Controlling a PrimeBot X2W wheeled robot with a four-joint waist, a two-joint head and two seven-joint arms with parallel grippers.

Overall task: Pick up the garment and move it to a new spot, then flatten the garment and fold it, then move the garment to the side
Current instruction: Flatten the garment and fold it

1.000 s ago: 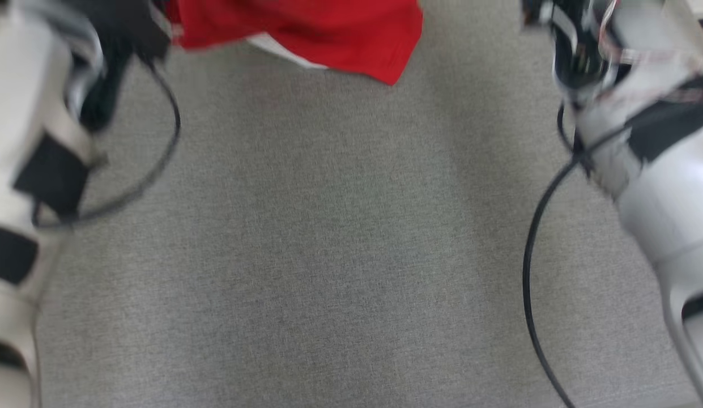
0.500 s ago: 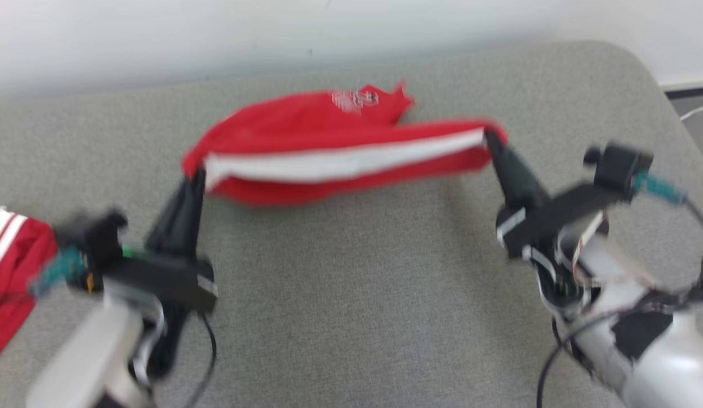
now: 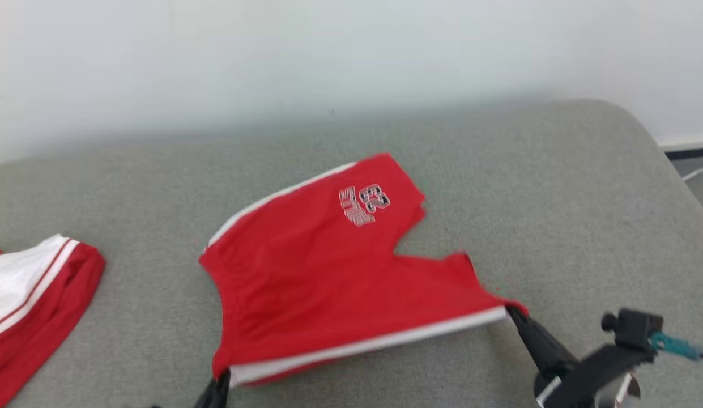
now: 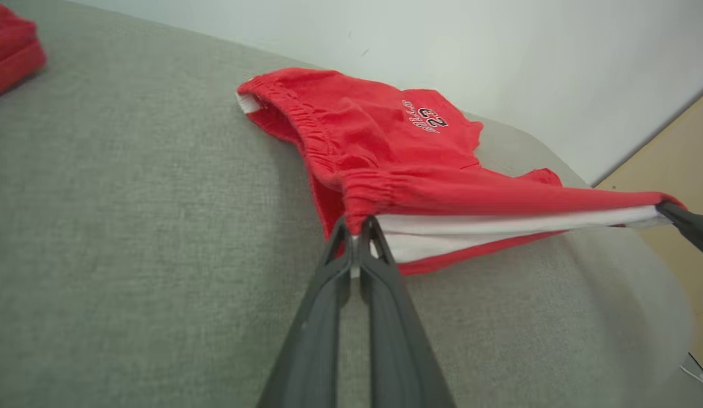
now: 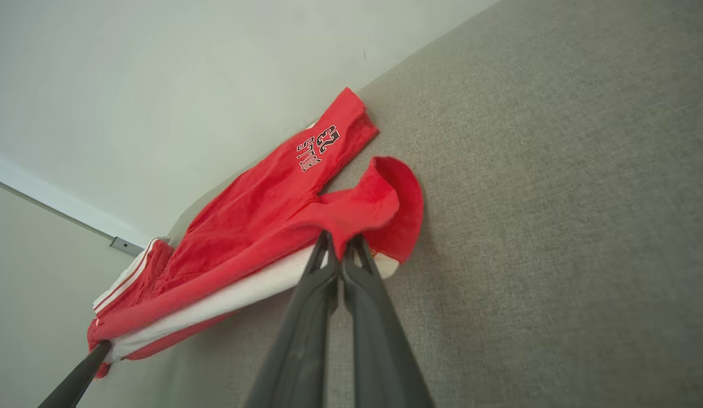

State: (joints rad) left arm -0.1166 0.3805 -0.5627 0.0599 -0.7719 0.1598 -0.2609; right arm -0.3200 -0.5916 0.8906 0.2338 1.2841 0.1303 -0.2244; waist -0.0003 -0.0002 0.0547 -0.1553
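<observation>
My left gripper [image 4: 358,225] pinches the waistband end of the red shorts with white side stripes [image 3: 328,277], and my right gripper [image 5: 340,242] pinches the leg hem. The shorts lie mid-way across the grey fabric-covered worktop [image 3: 583,187]. I judge the relocating done and the flattening under way. Folding and setting aside remain.

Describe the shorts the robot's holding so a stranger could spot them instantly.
On the grey table, mid-surface, are red shorts, one white-striped edge pinched by the left gripper and right gripper. Unlike the red-and-white garment at the table's left, they bear a 23 print.
</observation>
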